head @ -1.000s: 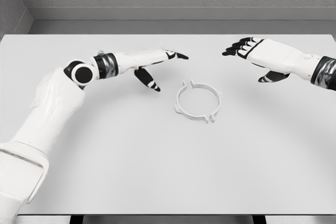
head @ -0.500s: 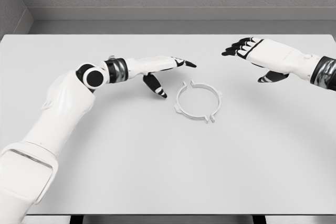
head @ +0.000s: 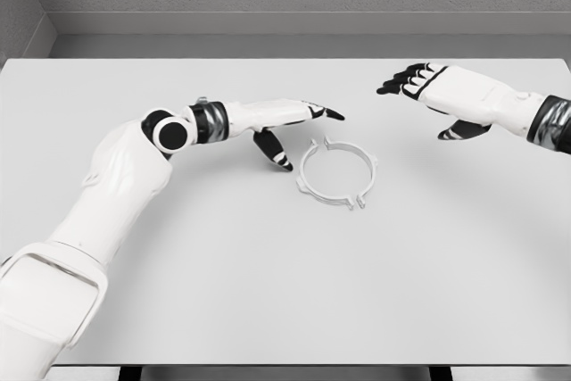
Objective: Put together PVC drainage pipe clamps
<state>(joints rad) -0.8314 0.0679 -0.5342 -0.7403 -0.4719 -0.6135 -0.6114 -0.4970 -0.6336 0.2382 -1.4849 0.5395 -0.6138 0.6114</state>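
Note:
A white ring-shaped pipe clamp (head: 335, 174) with small tabs lies flat near the middle of the white table (head: 268, 292). My left hand (head: 299, 131) hovers just left of and behind the clamp, fingers stretched out and thumb pointing down toward the ring's left edge, holding nothing. My right hand (head: 426, 100) hangs above the table at the back right, well apart from the clamp, fingers relaxed and empty.
The table's far edge meets a grey wall ledge (head: 303, 24). The table's front edge runs along the bottom of the view.
My left hand has moved to the right and slightly nearer, closing in on the clamp's left side. The right hand and the clamp have stayed put.

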